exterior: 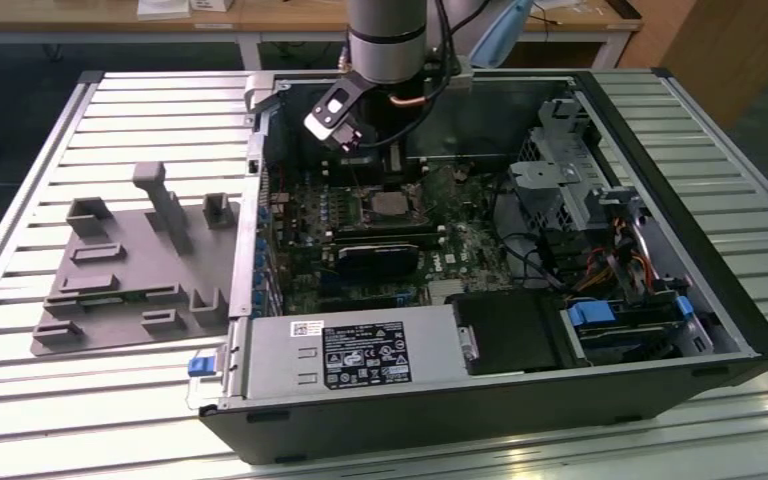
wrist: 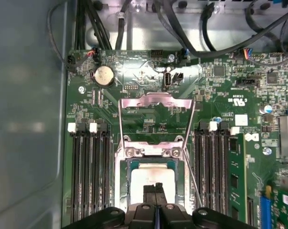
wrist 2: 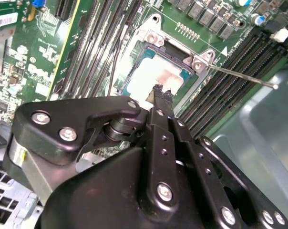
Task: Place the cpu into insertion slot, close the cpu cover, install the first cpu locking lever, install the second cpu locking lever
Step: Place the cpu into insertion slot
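Jaws sit pressed shut and empty just above your cpu (wrist: 151,175), seated in the insertion slot (wrist: 126,191); the cpu cover (wrist: 156,101) stands raised, awaiting closing.

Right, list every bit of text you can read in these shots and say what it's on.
DELL can be quoted, from the motherboard in the exterior view; the fine print is too small to read.
power supply label, exterior view: dense print, unreadable.
white board sticker, first wrist view: unreadable.
white label strip, second wrist view: unreadable.
cpu: no legible marking on its top.
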Controlling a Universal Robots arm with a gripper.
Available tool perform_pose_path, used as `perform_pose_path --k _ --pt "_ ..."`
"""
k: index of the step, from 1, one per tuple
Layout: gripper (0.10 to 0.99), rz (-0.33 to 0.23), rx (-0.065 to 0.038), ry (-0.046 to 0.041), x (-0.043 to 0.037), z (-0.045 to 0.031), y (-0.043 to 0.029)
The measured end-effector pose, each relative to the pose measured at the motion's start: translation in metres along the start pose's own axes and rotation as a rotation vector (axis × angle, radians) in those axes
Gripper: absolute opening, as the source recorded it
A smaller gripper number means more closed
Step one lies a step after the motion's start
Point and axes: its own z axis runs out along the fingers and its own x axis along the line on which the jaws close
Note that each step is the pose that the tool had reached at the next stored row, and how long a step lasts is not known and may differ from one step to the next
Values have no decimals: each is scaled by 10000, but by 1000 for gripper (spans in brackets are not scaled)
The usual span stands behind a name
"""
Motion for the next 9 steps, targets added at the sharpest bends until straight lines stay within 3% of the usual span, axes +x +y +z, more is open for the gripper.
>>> perform_pose_path --k 9 --pt "102 0 -1 0 0 -251 22"
